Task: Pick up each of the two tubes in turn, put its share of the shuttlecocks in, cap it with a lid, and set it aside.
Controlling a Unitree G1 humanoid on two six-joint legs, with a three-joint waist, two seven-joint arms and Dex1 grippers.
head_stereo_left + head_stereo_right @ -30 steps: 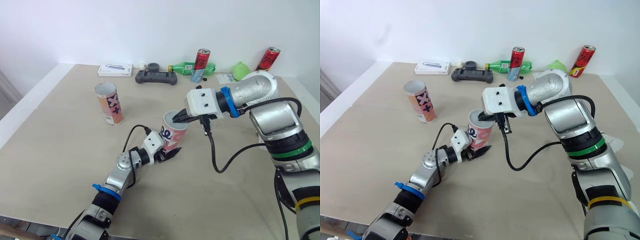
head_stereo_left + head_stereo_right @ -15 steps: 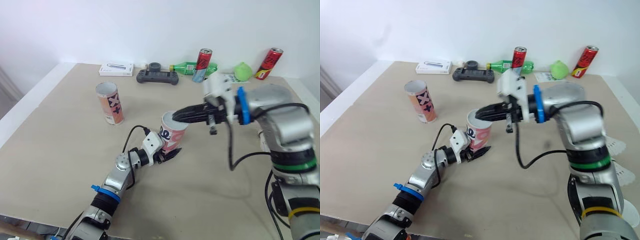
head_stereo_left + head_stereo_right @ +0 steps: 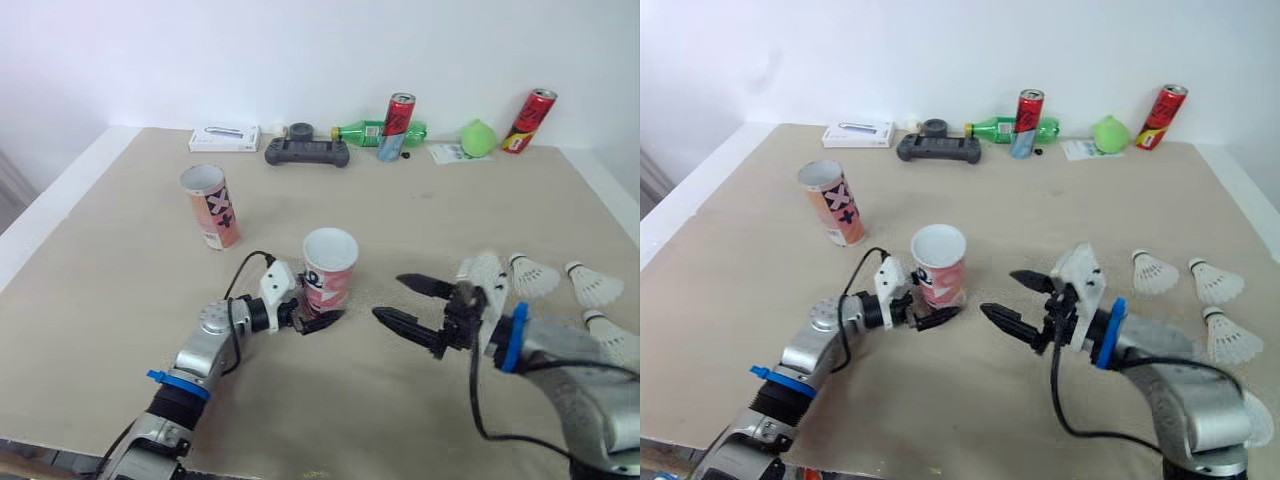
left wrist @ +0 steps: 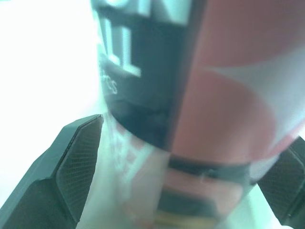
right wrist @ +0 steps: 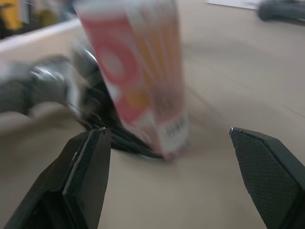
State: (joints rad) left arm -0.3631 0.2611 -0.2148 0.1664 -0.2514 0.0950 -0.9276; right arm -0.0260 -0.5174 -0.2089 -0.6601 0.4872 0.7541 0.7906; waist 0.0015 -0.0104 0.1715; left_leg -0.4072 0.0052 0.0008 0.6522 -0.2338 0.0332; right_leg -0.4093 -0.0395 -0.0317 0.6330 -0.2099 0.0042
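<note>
A red-and-white tube (image 3: 328, 272) stands upright mid-table with a white lid on. My left gripper (image 3: 303, 314) is open, one finger (image 4: 78, 160) on each side of the tube's base. My right gripper (image 3: 398, 298) hangs open just right of this tube, low over the table, with nothing between its fingers; its wrist view looks at the tube (image 5: 143, 71). A second tube (image 3: 212, 205), orange and white, stands farther back on the left. Three shuttlecocks (image 3: 1155, 272) (image 3: 1215, 283) (image 3: 1230, 340) lie on the table at the right.
Along the far edge sit a white box (image 3: 224, 138), a black game controller (image 3: 307, 152), a green bottle (image 3: 365, 131), two red cans (image 3: 396, 113) (image 3: 528, 107) and a green object (image 3: 479, 137). The table's left edge (image 3: 50, 200) runs near the second tube.
My right gripper came off the tube's lid, dropped down to the right and opened. The left fingers spread wider at the tube's base. The camera view also shifted.
</note>
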